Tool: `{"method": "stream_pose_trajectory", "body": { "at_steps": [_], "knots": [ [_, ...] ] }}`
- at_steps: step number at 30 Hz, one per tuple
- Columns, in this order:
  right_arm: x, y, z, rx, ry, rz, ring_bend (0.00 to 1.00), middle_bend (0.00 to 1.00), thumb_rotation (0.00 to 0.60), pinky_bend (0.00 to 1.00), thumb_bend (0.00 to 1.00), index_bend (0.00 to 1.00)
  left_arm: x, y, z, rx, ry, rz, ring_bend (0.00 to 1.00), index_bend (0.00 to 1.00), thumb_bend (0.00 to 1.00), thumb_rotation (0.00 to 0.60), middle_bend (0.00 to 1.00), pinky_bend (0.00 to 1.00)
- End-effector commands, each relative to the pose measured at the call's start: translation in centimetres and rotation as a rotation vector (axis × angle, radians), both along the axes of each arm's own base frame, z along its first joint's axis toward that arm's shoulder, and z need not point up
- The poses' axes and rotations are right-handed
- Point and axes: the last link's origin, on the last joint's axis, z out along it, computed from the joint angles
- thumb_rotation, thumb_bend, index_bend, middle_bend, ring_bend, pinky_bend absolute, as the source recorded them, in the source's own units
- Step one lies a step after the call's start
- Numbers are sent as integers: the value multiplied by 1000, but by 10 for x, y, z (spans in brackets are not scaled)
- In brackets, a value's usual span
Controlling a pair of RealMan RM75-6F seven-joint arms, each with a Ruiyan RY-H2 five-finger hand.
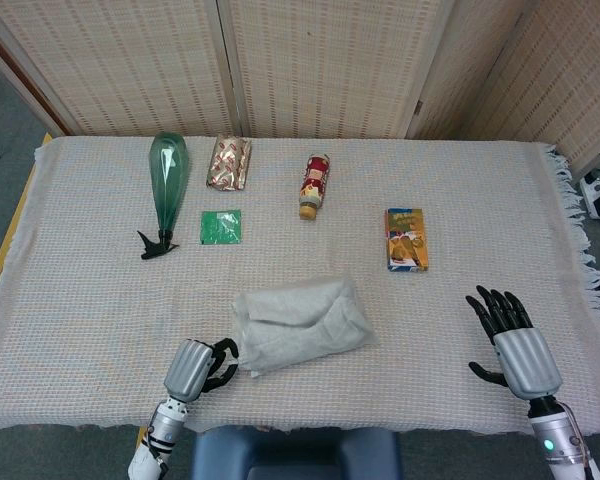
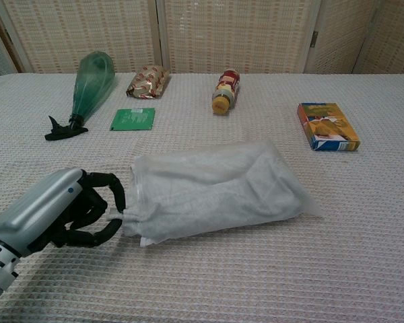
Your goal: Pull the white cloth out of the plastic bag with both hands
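The clear plastic bag (image 1: 302,322) (image 2: 219,185) lies flat at the table's near middle with the white cloth folded inside. Its open mouth faces left. My left hand (image 1: 193,368) (image 2: 59,210) sits at that mouth, fingers curled, and pinches a corner of the white cloth (image 2: 116,215) that sticks out of the bag. My right hand (image 1: 510,340) hovers near the front right of the table with its fingers spread and nothing in it, well to the right of the bag. The chest view does not show it.
Along the far side lie a green bottle with a black nozzle (image 1: 167,185) (image 2: 89,84), a foil snack packet (image 1: 228,162), a green sachet (image 1: 221,226), a small bottle on its side (image 1: 313,185) and a coloured box (image 1: 406,239). A woven cloth covers the table (image 1: 80,290).
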Motion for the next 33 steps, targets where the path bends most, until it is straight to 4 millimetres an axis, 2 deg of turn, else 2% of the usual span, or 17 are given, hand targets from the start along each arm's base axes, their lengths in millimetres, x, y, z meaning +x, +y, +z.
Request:
{"method": "stream_pose_trajectory", "body": {
  "at_steps": [1,4,9,18,33],
  "knots": [
    [5,-17,-24,34,-57,24,0,0,600,0,99,293,1,0,-1,-2,2,-2,1000,727,727,600,1000,1000],
    [11,-25,-44,66,-103,39,0,4,600,0,113,409,3,0,-2,-1,-1,-3,1000,727,728,600,1000,1000],
    [15,-31,-76,94,-152,49,0,46,600,0,123,516,4,0,-2,-1,-1,-3,1000,727,728,600,1000,1000],
    [20,-43,-114,68,-258,19,0,62,600,0,124,558,3,4,-2,-3,-2,5,1000,728,728,600,1000,1000],
    [26,-50,-149,61,-340,7,0,75,600,0,127,568,1,7,-3,-2,1,11,1000,731,728,600,1000,1000]
  ]
}}
